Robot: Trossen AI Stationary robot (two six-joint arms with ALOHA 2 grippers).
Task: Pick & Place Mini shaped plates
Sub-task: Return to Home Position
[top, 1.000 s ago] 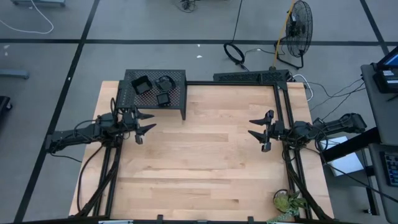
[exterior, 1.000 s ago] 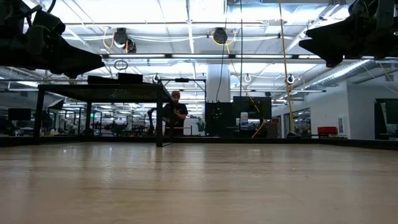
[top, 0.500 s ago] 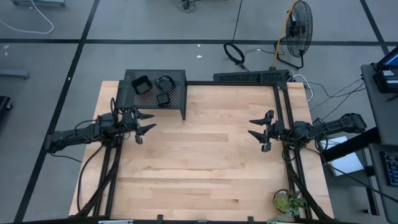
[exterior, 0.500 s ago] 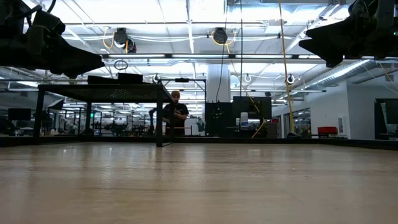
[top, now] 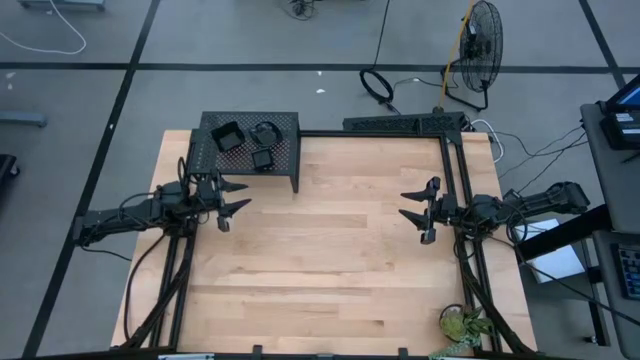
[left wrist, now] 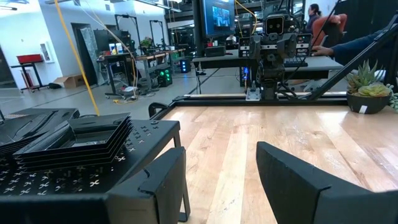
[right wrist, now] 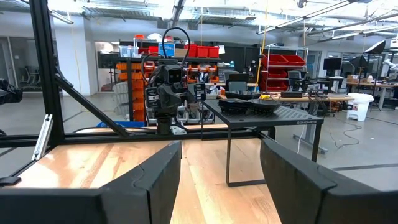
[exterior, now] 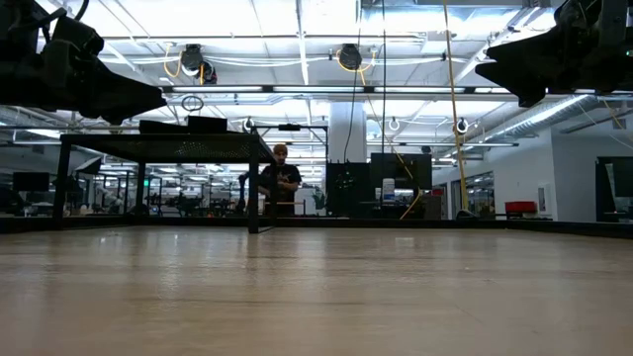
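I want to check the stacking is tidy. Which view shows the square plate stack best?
The left wrist view: the square stack is close, its layered rims visible atop the rack. The high view shows only its top from above; the low and right wrist views show just distant dark shapes on the rack.

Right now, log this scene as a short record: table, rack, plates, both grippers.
Table: wooden table, light planks
Rack: black mesh rack, standing at the table's far left corner
Plates: mini shaped plates in three groups on top of the rack, including a stack of square plates
Left arm: left gripper open, holding nothing, above the table's left side, just in front of the rack
Right arm: right gripper open, holding nothing, above the table's right side
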